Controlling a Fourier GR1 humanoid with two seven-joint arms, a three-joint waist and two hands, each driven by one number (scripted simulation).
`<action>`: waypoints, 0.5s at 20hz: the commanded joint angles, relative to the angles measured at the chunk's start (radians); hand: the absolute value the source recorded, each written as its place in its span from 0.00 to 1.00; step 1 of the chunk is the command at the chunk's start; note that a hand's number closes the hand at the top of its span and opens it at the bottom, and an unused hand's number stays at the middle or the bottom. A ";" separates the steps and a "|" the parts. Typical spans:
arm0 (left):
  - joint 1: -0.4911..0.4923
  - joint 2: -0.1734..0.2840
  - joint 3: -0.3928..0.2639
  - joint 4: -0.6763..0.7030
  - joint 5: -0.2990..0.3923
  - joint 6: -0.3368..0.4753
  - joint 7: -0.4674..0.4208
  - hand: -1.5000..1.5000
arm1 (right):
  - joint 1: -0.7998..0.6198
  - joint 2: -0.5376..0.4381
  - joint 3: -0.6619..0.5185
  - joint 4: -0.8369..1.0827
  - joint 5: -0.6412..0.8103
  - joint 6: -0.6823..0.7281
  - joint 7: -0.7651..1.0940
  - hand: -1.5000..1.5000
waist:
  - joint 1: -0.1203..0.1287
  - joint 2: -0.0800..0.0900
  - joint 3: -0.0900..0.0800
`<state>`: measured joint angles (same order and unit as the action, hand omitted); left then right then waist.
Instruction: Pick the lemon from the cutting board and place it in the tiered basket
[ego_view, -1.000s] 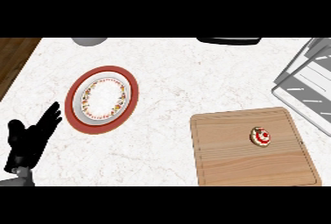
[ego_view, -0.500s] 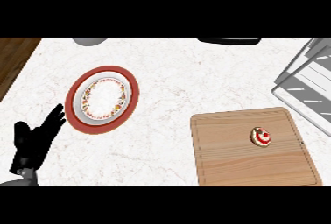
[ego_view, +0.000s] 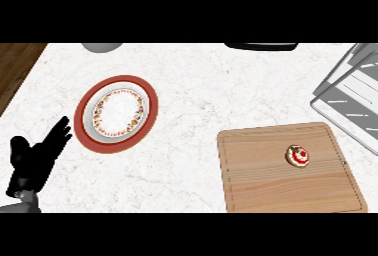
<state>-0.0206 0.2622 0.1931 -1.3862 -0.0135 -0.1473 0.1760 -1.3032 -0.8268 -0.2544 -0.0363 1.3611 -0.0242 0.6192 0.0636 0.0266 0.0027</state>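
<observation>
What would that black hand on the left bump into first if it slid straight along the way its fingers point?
Probably the red-rimmed plate: the left hand points up-right toward its lower-left edge, though its height above the counter is unclear.

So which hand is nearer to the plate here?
Left. The left hand rests open just below and left of the plate, apart from it. The right hand shows nowhere in the head view.

My left hand (ego_view: 35, 162) over the surface's lower left corner, black fingers straight and relaxed, pointing up and to the right, thumb spread to the left, holding nothing, grey wrist just showing below it
</observation>
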 joint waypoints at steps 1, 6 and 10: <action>-0.006 0.004 0.010 0.021 0.002 -0.003 -0.014 0.50 | 0.037 -0.002 -0.043 -0.031 -0.050 -0.021 0.035 0.00 | -0.004 0.000 0.000; 0.043 -0.009 0.000 -0.001 -0.007 -0.003 -0.044 0.50 | 0.052 -0.013 -0.061 -0.115 -0.072 -0.136 -0.025 0.00 | -0.012 -0.008 0.000; 0.036 0.010 0.009 -0.020 0.002 -0.015 -0.016 0.50 | -0.013 -0.059 -0.090 -0.186 -0.095 -0.230 0.008 0.00 | -0.014 -0.011 0.000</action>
<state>0.0048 0.2658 0.2032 -1.3880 -0.0107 -0.1549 0.1571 -1.2871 -0.8454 -0.3202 -0.1678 1.2883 -0.1915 0.6290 0.0548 0.0196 0.0027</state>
